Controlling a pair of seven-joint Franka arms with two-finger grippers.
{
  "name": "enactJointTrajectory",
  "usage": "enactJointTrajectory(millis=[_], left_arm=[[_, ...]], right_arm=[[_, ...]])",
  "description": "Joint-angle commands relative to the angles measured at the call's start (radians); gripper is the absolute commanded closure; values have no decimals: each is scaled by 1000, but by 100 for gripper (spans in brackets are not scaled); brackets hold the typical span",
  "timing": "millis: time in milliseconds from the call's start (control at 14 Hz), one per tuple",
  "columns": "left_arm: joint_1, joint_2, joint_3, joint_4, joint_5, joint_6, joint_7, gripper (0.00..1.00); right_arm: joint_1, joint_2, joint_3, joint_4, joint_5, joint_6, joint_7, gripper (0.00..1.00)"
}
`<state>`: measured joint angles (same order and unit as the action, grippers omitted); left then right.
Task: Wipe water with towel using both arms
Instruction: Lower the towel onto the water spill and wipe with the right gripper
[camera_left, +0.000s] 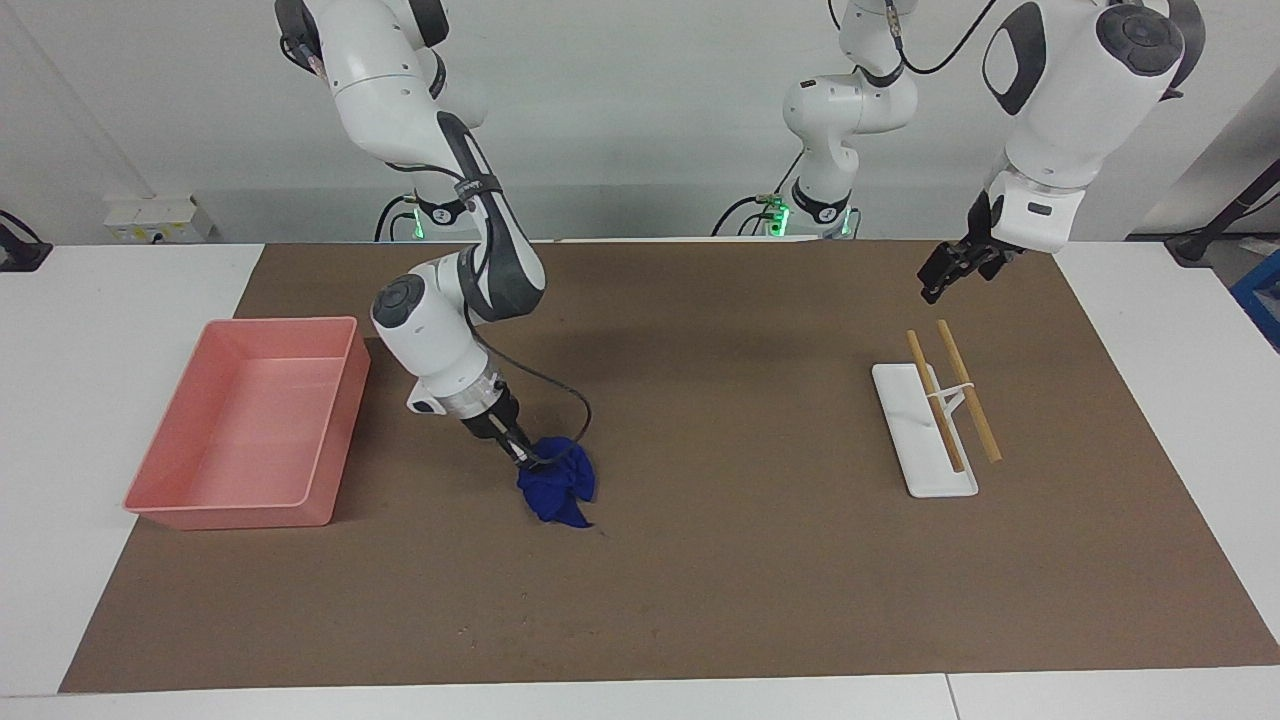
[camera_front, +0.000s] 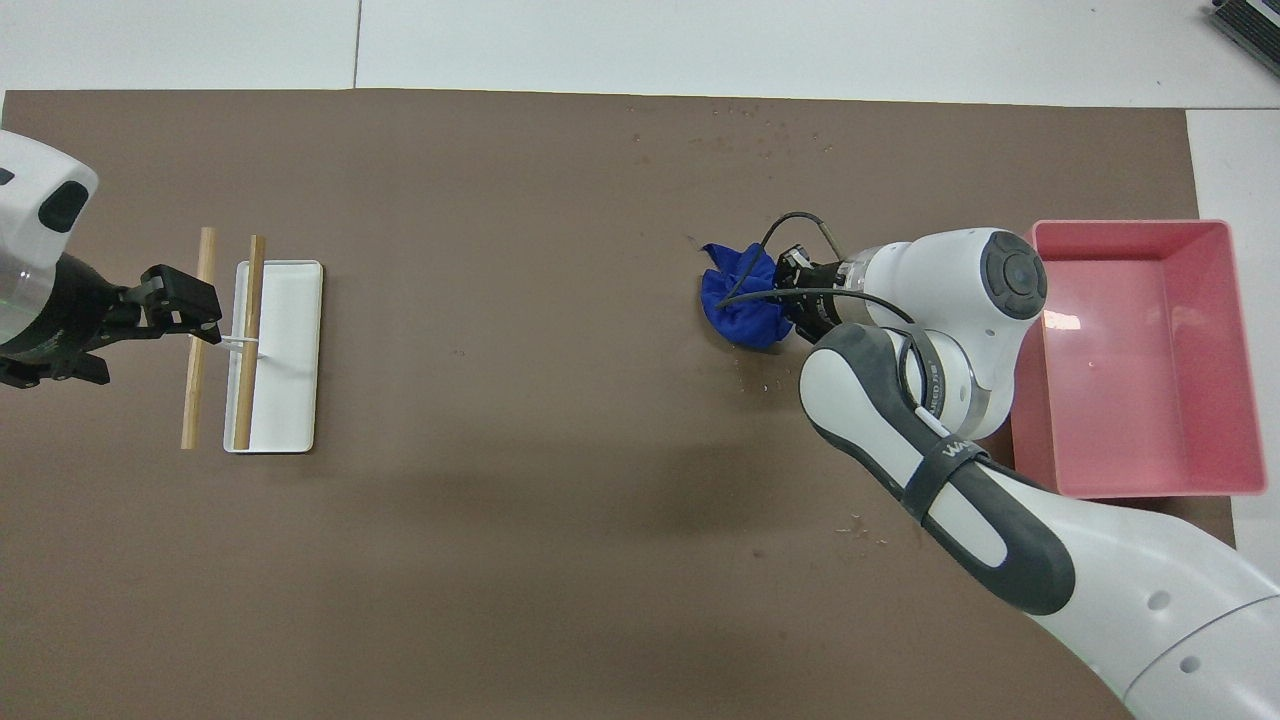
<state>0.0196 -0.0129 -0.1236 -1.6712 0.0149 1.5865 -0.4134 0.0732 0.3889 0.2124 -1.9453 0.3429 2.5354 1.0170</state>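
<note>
The towel (camera_left: 558, 488), a bunched royal-blue lump, hangs from my right gripper (camera_left: 527, 458), which is shut on its top. Its lower end touches the brown mat (camera_left: 720, 560) near the middle of the table, beside the pink tray (camera_left: 250, 430). In the overhead view the towel (camera_front: 738, 295) shows just past the right gripper (camera_front: 785, 290). A few small wet specks (camera_front: 762, 378) lie on the mat just nearer to the robots than the towel. My left gripper (camera_left: 942, 278) waits in the air over the mat, above the middle of two wooden sticks; it also shows in the overhead view (camera_front: 185, 305).
The pink tray (camera_front: 1140, 480) stands at the right arm's end of the table. A white flat stand (camera_left: 905, 430) with two wooden sticks (camera_left: 968, 390) across it lies at the left arm's end; it also shows in the overhead view (camera_front: 290, 350).
</note>
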Motion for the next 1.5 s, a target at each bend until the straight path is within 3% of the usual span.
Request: enactJointTrajectory(millis=[0, 857, 1143, 1429], left_arm=[[-3, -24, 31, -25, 14, 6, 129, 0], [-12, -12, 36, 2, 14, 32, 192, 0], [-13, -10, 38, 1, 16, 40, 194, 0], [-33, -9, 58, 2, 13, 40, 196, 0]], right_arm=[[0, -54, 7, -142, 13, 0, -52, 100], [-41, -165, 2, -294, 13, -197, -267, 100], [-61, -217, 2, -300, 11, -360, -329, 100], [-73, -266, -1, -282, -1, -386, -368, 100]])
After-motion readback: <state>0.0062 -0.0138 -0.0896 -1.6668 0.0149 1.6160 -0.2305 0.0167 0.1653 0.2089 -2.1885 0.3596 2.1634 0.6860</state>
